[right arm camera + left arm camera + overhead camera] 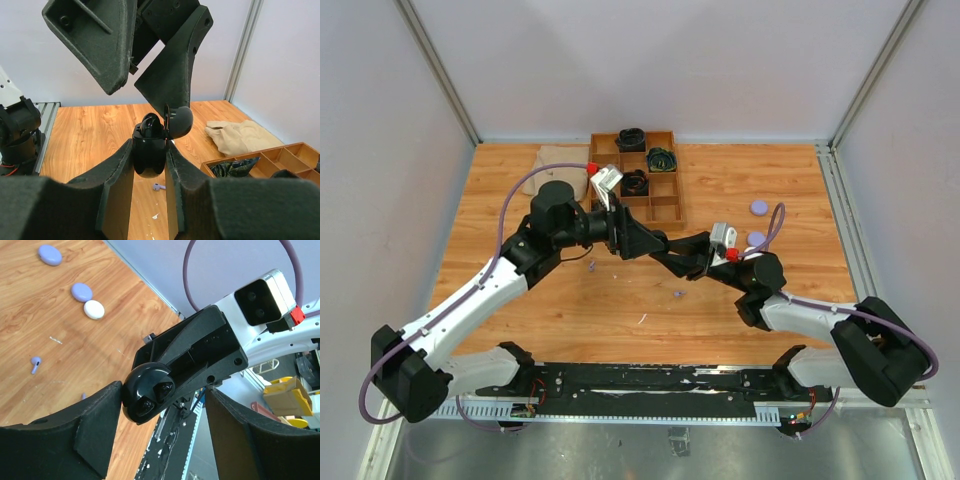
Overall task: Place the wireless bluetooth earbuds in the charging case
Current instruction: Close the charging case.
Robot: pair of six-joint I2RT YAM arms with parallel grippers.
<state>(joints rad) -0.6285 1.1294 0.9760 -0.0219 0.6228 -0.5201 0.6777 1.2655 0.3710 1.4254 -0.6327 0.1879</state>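
My right gripper [149, 149] is shut on a black charging case [149, 162], held upright above the table with its lid [181, 121] hinged open. No earbud sits in the case. In the left wrist view the case [131, 399] shows two dark wells facing the camera. My left gripper [165, 430] is open around it and holds nothing. One finger [95, 427] sits against the case's side; in the right wrist view a fingertip [172, 75] hangs right at the lid. Lilac earbuds [36, 363] [158, 187] [678, 294] lie loose on the wood.
Two lilac pucks [50, 255] [81, 291] and a white one [94, 309] lie toward the right of the table. A wooden compartment tray [665, 205] with dark items stands at the back, with a beige cloth [560, 165] to its left. Small white scraps dot the wood.
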